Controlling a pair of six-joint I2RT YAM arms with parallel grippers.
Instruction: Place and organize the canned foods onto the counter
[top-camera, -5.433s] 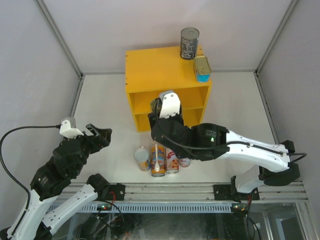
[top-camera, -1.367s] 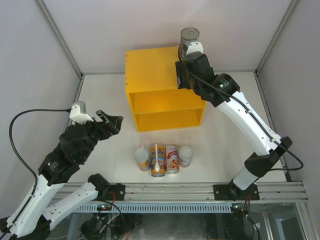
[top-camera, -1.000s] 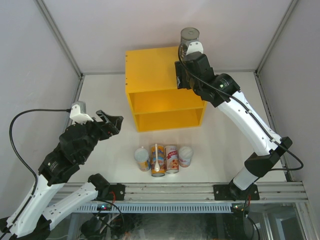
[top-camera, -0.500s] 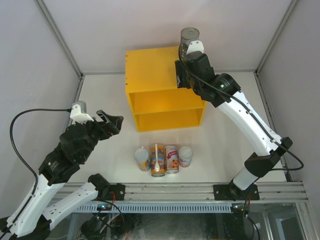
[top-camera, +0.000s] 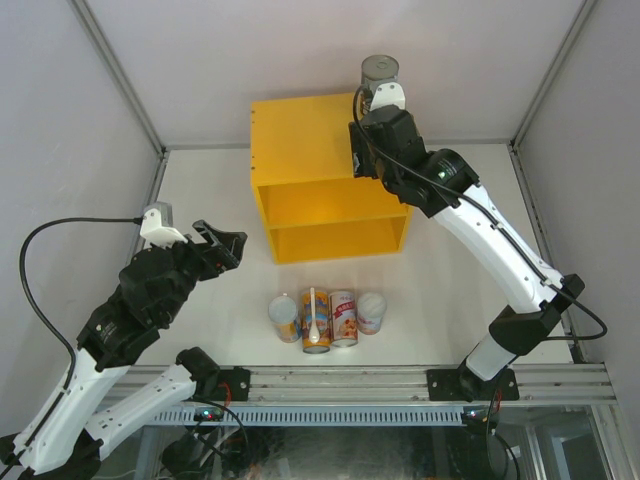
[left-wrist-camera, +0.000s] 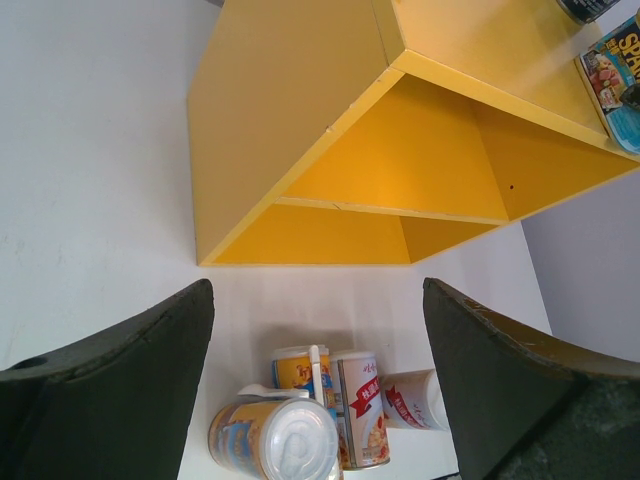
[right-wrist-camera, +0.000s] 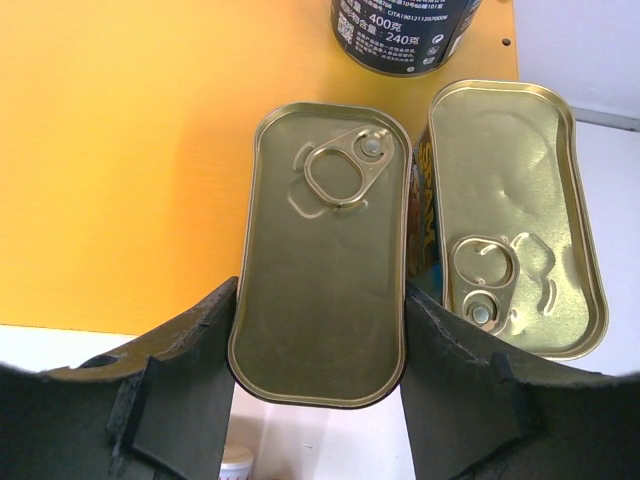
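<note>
My right gripper (right-wrist-camera: 320, 300) is shut on a flat gold-lidded tin (right-wrist-camera: 325, 250), one finger on each long side, at the right front of the yellow counter's top (right-wrist-camera: 120, 150). The tin's near end overhangs the front edge. The second gold-lidded tin (right-wrist-camera: 510, 215) lies just right of it, the dark grey can (right-wrist-camera: 400, 30) behind. In the top view the right gripper (top-camera: 380, 130) hides both tins; the grey can (top-camera: 379, 70) shows. My left gripper (left-wrist-camera: 318, 300) is open and empty, above the floor left of the counter (top-camera: 300, 140).
A row of cans sits on the white floor in front of the counter: an orange-blue one standing upright, an orange-blue one with a white spoon (top-camera: 316, 322), a white-red one (top-camera: 343, 318) and another white-red one (top-camera: 370, 312). Grey walls enclose the cell.
Over five seconds the right arm moved from in front of the counter to its top right corner. In the last second it only shifted slightly. The left arm lifted a little, then held still.
</note>
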